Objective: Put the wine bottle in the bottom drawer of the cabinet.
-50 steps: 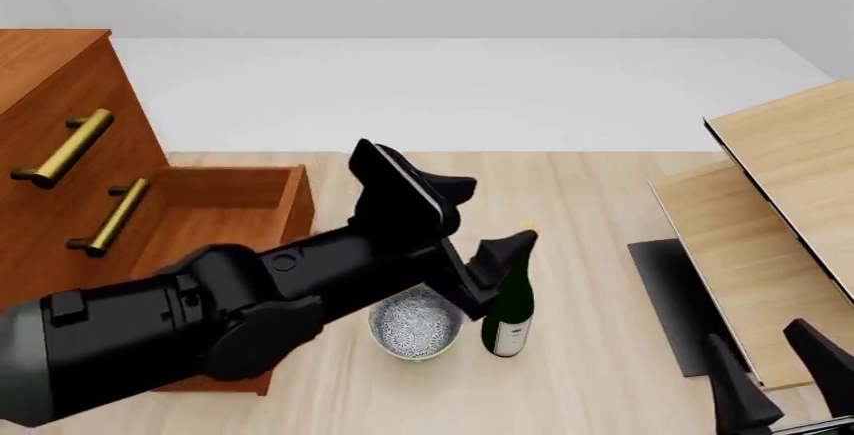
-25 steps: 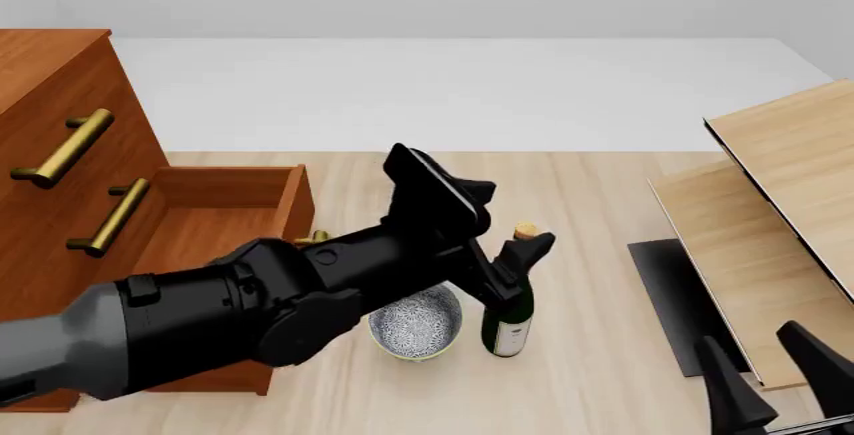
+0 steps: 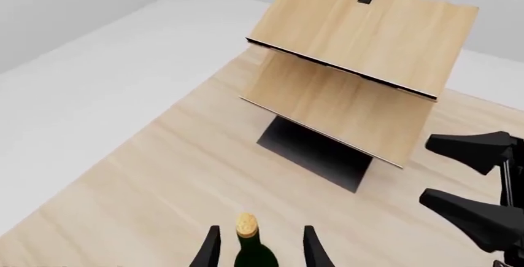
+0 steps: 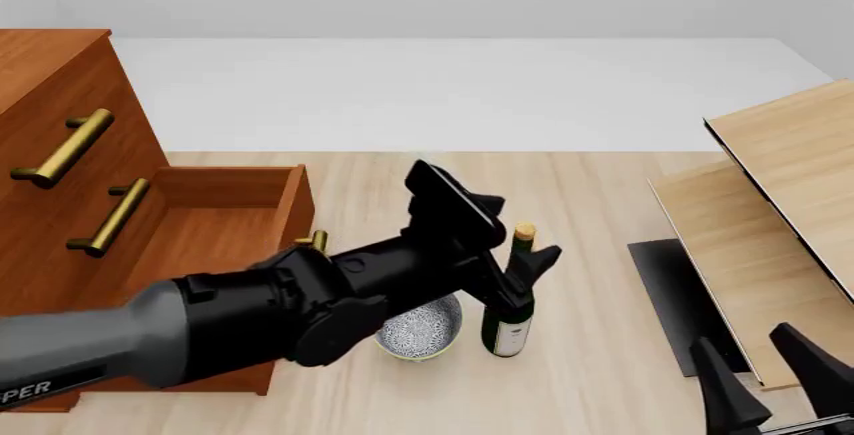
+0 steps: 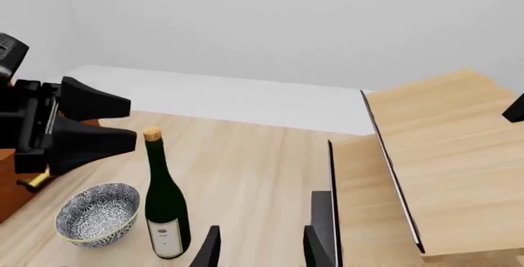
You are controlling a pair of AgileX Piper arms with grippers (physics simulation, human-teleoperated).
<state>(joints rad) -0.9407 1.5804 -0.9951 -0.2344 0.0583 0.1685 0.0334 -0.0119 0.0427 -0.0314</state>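
Well, wine bottle [image 4: 509, 307] label unreadable (arm shows "PER").

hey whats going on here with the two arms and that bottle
The left gripper is open just short of the neck of the upright wine bottle, which stands beside a patterned bowl. It has not closed. The cabinet has its bottom drawer pulled open. The right gripper waits open, away from the bottle.

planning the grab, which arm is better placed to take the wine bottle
Left. The left gripper is open just short of the wine bottle neck; the right gripper hangs open, well off to the side.
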